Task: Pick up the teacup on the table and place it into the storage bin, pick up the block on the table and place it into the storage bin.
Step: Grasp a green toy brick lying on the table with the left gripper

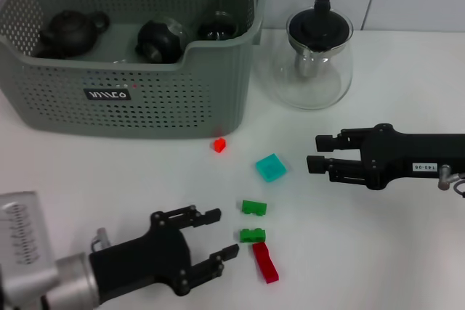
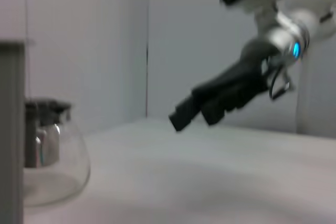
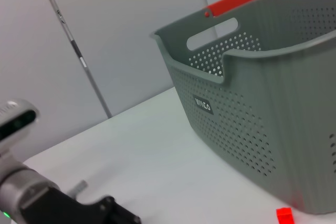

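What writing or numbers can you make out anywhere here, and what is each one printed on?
Black label with white letters on the front of the storage bin: a short brand word, too stylised to read for sure.
White sticker on the right arm, behind the right pincer: small digits, too small to read.
Vent slots on the left arm's grey housing, behind the left pincer: no readable numbers.

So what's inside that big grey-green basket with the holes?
Inside the grey-green perforated plastic basket sit three dark pieces of teaware: a dark brown teapot and two black rounded pots. The front wall hides only part of the basket floor.
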